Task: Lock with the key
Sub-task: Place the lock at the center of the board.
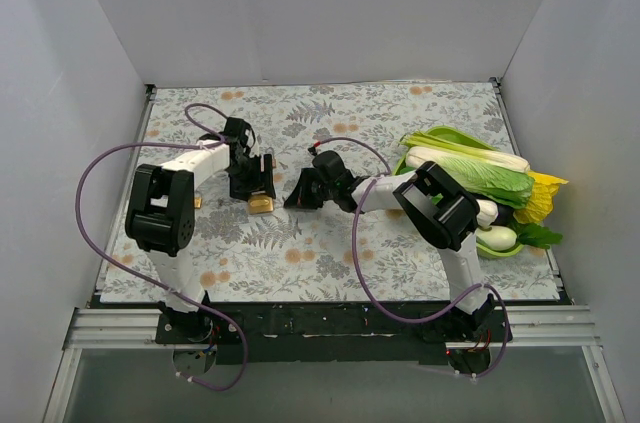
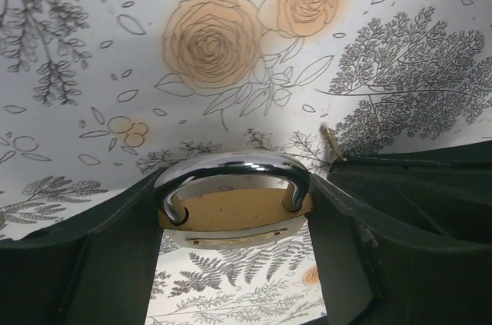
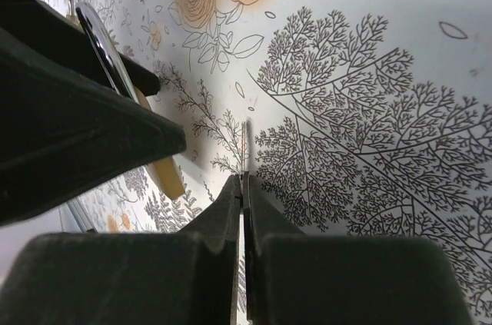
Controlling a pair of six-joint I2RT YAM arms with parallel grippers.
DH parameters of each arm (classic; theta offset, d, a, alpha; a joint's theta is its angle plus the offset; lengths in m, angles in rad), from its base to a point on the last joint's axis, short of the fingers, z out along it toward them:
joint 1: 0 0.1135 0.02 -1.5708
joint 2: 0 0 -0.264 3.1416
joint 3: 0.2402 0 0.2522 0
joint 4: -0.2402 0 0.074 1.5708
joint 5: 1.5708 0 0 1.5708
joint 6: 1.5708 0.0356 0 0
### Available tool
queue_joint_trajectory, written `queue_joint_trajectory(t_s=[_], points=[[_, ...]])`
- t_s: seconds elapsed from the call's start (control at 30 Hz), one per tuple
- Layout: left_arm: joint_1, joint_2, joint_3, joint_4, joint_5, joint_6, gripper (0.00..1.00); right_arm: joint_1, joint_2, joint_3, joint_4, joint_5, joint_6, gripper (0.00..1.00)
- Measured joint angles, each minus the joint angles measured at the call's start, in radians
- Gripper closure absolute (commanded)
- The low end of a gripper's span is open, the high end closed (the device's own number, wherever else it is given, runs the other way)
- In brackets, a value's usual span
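A brass padlock (image 2: pixel 231 213) with a chrome shackle (image 2: pixel 231 165) sits between the fingers of my left gripper (image 2: pixel 237 190). Both fingers press on the sides of its body, so the gripper is shut on it. In the top view the padlock (image 1: pixel 261 204) hangs just over the floral mat, left of centre. My right gripper (image 3: pixel 244 179) is shut on the key (image 3: pixel 247 148). The key's thin blade shows edge-on, sticking out past the fingertips. In the top view the right gripper (image 1: pixel 300 193) points left at the padlock with a small gap between them. The padlock's brass body (image 3: pixel 165 175) shows left of the key.
A green plate (image 1: pixel 500 251) with leafy vegetables (image 1: pixel 480 175) lies at the right of the mat, beside the right arm. White walls close in the left, back and right sides. Purple cables (image 1: pixel 90 203) loop off both arms.
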Motion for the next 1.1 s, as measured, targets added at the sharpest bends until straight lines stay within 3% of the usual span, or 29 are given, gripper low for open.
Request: queue_joint_trajectory(t_s=[0.27, 0.4, 0.57, 0.7, 1.1], points=[[-0.051, 0.038, 0.048, -0.002, -0.066, -0.001, 0.99, 0.001, 0.003, 0.014, -0.033, 0.023, 0.055, 0.99], [-0.052, 0.057, 0.074, -0.006, -0.077, -0.007, 0.89, 0.002, 0.01, 0.024, -0.036, 0.026, 0.067, 0.99], [-0.052, 0.082, 0.109, -0.029, -0.083, -0.007, 0.64, 0.003, 0.02, 0.038, -0.04, 0.034, 0.08, 0.99], [-0.052, 0.083, 0.11, -0.032, -0.083, -0.003, 0.57, 0.003, 0.022, 0.043, -0.04, 0.043, 0.082, 0.99], [-0.053, 0.068, 0.084, -0.013, -0.082, 0.011, 0.55, -0.002, 0.024, 0.05, -0.048, 0.047, 0.084, 0.99]])
